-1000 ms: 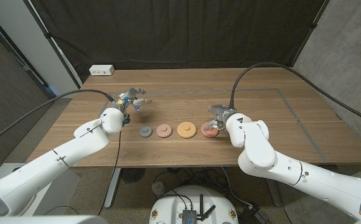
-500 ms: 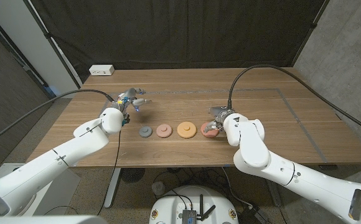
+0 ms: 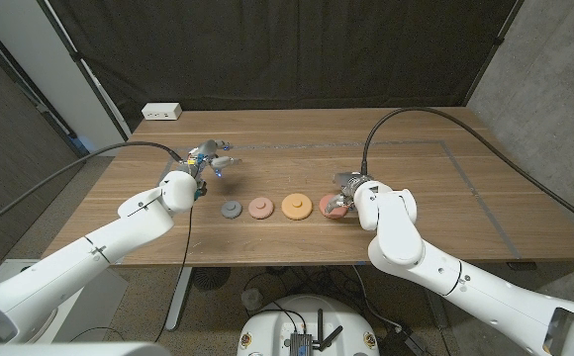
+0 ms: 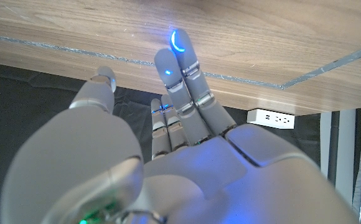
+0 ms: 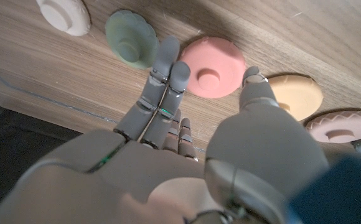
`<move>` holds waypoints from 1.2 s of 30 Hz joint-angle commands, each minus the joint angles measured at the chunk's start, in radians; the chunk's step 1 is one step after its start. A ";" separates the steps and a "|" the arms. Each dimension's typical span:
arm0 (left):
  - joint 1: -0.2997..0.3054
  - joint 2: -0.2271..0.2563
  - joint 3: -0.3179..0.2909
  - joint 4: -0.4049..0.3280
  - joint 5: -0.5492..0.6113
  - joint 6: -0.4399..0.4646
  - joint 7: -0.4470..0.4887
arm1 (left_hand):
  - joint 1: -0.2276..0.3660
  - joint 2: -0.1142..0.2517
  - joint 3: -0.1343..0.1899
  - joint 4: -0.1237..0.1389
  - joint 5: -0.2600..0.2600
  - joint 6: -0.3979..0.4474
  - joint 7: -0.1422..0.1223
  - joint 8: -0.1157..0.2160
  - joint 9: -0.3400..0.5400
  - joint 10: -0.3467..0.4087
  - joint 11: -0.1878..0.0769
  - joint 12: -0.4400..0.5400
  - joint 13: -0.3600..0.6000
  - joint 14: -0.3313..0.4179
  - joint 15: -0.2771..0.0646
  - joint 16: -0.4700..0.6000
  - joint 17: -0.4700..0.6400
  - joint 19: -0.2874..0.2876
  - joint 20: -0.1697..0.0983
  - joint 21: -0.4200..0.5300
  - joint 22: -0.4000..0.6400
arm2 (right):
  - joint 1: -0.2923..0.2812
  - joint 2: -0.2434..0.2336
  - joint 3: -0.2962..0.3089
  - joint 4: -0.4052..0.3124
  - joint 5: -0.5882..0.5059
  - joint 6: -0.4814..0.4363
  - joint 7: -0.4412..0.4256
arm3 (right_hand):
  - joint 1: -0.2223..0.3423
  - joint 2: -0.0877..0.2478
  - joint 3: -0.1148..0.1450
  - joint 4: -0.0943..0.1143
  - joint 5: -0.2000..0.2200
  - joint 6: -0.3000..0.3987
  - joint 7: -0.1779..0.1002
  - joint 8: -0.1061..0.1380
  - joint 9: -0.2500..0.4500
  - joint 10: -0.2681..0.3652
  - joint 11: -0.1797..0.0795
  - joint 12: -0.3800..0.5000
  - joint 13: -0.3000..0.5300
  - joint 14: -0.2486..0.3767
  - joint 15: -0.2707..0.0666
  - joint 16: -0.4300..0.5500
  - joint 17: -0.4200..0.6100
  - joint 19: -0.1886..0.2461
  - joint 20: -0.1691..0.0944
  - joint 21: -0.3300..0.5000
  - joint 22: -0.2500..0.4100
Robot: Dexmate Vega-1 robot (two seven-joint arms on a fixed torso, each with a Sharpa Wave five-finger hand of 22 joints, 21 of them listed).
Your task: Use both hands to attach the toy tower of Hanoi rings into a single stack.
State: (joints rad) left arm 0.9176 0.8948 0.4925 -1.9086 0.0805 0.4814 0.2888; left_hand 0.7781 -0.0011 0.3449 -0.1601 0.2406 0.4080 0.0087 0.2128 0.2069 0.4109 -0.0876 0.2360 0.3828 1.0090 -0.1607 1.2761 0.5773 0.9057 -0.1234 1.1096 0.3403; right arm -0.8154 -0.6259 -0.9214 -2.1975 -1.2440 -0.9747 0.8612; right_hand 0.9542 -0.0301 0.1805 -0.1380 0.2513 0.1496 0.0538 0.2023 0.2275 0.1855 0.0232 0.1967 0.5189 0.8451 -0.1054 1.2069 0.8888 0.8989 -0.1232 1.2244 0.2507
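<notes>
Nothing is stacked yet: the rings (image 3: 263,208) lie apart in a row at frame centre, the right hand (image 3: 347,194) spread empty over the pink ring (image 5: 213,68), the left hand (image 3: 206,161) empty, fingers apart.

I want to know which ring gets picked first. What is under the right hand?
The right hand reaches over the red ring; its fingers also point at a green ring beside it. Whether they touch the red ring cannot be told.
</notes>
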 commanded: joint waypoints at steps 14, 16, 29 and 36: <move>-0.019 -0.010 0.009 0.029 0.000 -0.028 -0.010 | -0.003 0.010 -0.004 0.000 0.006 0.017 0.002 -0.003 0.006 0.017 -0.004 -0.003 0.004 0.003 -0.058 0.007 -0.003 0.000 -0.074 0.013 -0.008 | -0.039 0.064 0.055 0.068 -0.065 0.055 0.059 | -0.004 0.008 -0.003 -0.002 0.000 0.009 0.004 0.006 0.000 -0.004 0.000 0.003 0.001 -0.008 -0.112 0.013 -0.002 -0.010 -0.089 0.011 -0.006; -0.021 -0.012 0.011 0.031 0.000 -0.029 -0.011 | -0.004 0.010 -0.004 0.000 0.006 0.017 0.002 -0.003 0.006 0.018 -0.007 -0.003 0.004 0.005 -0.058 0.009 -0.002 0.001 -0.074 0.014 -0.010 | -0.042 0.067 0.058 0.071 -0.067 0.058 0.062 | -0.004 0.009 -0.004 -0.002 0.001 0.009 0.003 0.006 0.000 -0.004 0.000 0.003 0.001 -0.010 -0.112 0.013 -0.004 -0.011 -0.089 0.012 -0.008; -0.031 -0.015 0.014 0.037 0.007 -0.030 -0.014 | -0.006 0.011 -0.004 0.000 0.006 0.020 0.001 -0.004 0.006 0.023 -0.004 -0.004 0.004 0.012 -0.058 0.014 -0.005 0.004 -0.077 0.021 -0.019 | -0.045 0.086 0.073 0.092 -0.080 0.069 0.093 | -0.004 0.014 -0.005 -0.003 0.002 0.018 0.007 0.011 0.000 -0.002 0.000 0.006 0.000 -0.013 -0.112 0.017 -0.010 -0.014 -0.089 0.018 -0.014; -0.033 -0.015 0.016 0.036 0.007 -0.024 -0.019 | -0.007 0.011 -0.004 -0.001 0.006 0.021 0.001 -0.004 0.006 0.023 -0.006 -0.005 0.005 0.016 -0.058 0.018 -0.004 0.003 -0.077 0.023 -0.023 | -0.041 0.092 0.074 0.102 -0.078 0.082 0.101 | -0.003 0.017 -0.005 -0.003 0.004 0.019 0.004 0.011 -0.001 0.000 0.001 0.007 0.000 -0.012 -0.112 0.021 -0.011 -0.015 -0.089 0.022 -0.017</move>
State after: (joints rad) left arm 0.8894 0.8815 0.5058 -1.8747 0.0854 0.4543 0.2761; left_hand 0.7741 0.0029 0.3449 -0.1601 0.2406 0.4180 0.0088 0.2128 0.2119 0.4286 -0.0950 0.2360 0.3826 1.0149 -0.1625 1.2837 0.5709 0.9059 -0.1233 1.1290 0.3163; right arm -0.8578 -0.5473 -0.8538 -2.1138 -1.3169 -0.9082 0.9430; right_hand 0.9489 -0.0247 0.1763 -0.1423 0.2514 0.1628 0.0592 0.2073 0.2278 0.1858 0.0231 0.1967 0.5193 0.8379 -0.1019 1.2185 0.8748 0.8881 -0.1196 1.2392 0.2319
